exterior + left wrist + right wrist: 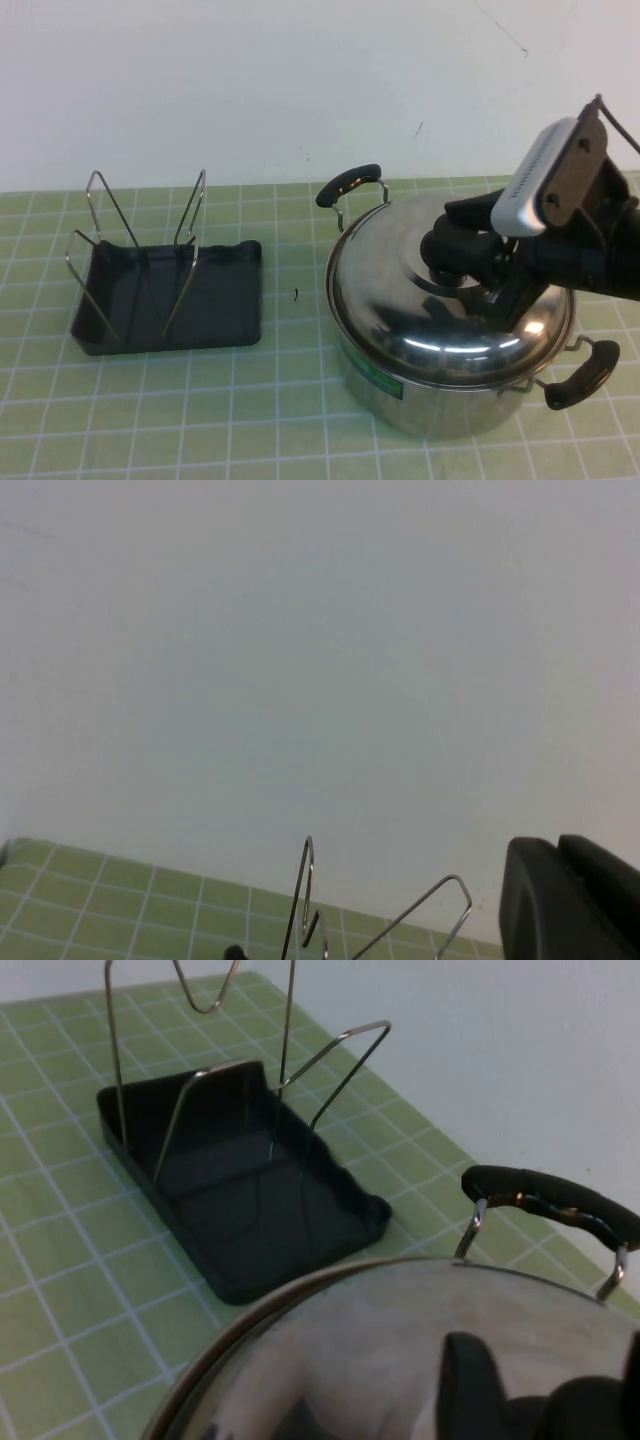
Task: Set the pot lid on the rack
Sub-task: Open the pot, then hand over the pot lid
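Observation:
The pot lid (pixel 420 310), shiny steel with a black knob (pixel 452 272), lies on the steel pot (pixel 440 395) at the right. My right gripper (pixel 458 255) is over the lid's centre, open, with a finger on each side of the knob. In the right wrist view one finger (pixel 466 1385) stands a little apart from the knob (pixel 585 1412) above the lid (pixel 350 1360). The rack (pixel 215 300), a dark tray with wire uprights, stands at the left and holds nothing; it also shows in the right wrist view (pixel 250 1210). My left gripper (pixel 558 890) is shut and empty, away from the rack.
The pot has two black handles, one at the back (pixel 348 184) and one at the front right (pixel 584 374). A white wall runs along the back edge of the green tiled table (pixel 150 420). A small dark speck (pixel 297 294) lies between the rack and the pot.

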Controlling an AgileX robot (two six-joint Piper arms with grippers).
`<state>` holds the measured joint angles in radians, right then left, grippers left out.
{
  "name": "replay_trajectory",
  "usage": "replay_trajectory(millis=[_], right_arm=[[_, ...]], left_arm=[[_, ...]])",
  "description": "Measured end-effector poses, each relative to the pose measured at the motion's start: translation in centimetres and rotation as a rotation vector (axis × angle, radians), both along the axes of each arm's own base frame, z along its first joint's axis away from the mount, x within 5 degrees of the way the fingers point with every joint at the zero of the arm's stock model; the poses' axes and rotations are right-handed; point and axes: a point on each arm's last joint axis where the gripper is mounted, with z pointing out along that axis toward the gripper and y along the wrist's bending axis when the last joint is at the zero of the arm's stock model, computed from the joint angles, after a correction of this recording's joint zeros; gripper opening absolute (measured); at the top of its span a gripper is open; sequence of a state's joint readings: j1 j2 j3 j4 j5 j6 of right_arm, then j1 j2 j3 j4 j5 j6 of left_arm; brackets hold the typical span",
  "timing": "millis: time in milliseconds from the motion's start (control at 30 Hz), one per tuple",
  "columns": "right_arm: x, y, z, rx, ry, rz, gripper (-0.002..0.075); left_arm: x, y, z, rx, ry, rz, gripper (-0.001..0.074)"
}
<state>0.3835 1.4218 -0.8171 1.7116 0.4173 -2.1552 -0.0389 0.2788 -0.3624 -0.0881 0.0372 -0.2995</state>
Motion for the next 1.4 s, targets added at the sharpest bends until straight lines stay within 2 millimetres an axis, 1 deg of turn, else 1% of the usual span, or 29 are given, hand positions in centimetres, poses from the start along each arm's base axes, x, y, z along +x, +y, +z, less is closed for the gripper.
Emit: replay_trajectory(millis=[100, 167, 200, 300, 400, 500, 567, 633, 767, 800, 1067, 1167, 1233, 1300, 1367, 1400], right_arm=[[0.7, 0.3, 0.0, -0.013, -0.016, 0.006, 0.0486], [1.2, 0.4, 0.2, -0.020, -0.029, -0.001, 0.0582], [1.4, 0.4, 0.3, -0.023, -0.034, -0.009, 0.0617], [2.0, 0.3, 0.0, -0.044, -0.031, -0.037, 0.0662], [2.6, 0.2, -0.9, -0.074, -0.011, -0.067, 0.0672], [2.9, 0.2, -1.7, -0.091, 0.010, -0.077, 0.0668], [3.0, 0.3, -1.9, -0.093, 0.017, -0.075, 0.0636], [3.0, 0.3, -1.9, -0.089, 0.018, -0.074, 0.0571], [3.0, 0.4, -1.9, -0.085, 0.018, -0.066, 0.0333], [3.0, 0.4, -1.9, -0.085, 0.018, -0.066, 0.0345], [3.0, 0.4, -1.9, -0.071, 0.035, -0.075, 0.0344], [3.0, 0.5, -1.4, -0.064, 0.023, -0.076, 0.0343], [2.9, 0.4, -0.3, -0.051, -0.007, -0.081, 0.0343], [2.6, 0.2, 1.6, -0.026, -0.063, -0.085, 0.0343], [2.1, 0.0, 3.7, 0.002, -0.122, -0.085, 0.0343], [1.6, -0.1, 4.9, 0.020, -0.155, -0.079, 0.0343]], left_arm=[[0.0, 0.0, -0.2, 0.001, 0.024, -0.002, -0.0003], [0.0, 0.0, -0.4, 0.002, 0.040, -0.003, -0.0003], [0.0, 0.0, -0.4, 0.002, 0.044, -0.003, -0.0003], [0.0, 0.0, -0.5, 0.003, 0.056, -0.004, -0.0003], [0.0, 0.0, -0.6, 0.001, 0.063, -0.005, -0.0003], [0.0, -0.1, -0.6, -0.005, 0.063, -0.007, -0.0003], [0.1, -0.1, -0.6, -0.010, 0.067, -0.008, -0.0003], [0.1, -0.1, -0.6, -0.012, 0.067, -0.008, -0.0003], [0.1, -0.1, -0.6, -0.027, 0.068, -0.011, -0.0003], [0.1, -0.1, -0.6, -0.037, 0.070, -0.013, -0.0003], [0.1, -0.2, -0.6, -0.133, 0.073, -0.033, -0.0003], [0.0, -0.3, -0.6, -0.223, 0.076, -0.050, -0.0003], [0.0, -0.4, -0.5, -0.310, 0.080, -0.067, -0.0001], [0.0, -0.5, -0.5, -0.404, 0.083, -0.086, 0.0020], [0.0, -0.6, -0.5, -0.487, 0.088, -0.104, 0.0071], [0.0, -0.7, -0.4, -0.555, 0.094, -0.119, 0.0137]])
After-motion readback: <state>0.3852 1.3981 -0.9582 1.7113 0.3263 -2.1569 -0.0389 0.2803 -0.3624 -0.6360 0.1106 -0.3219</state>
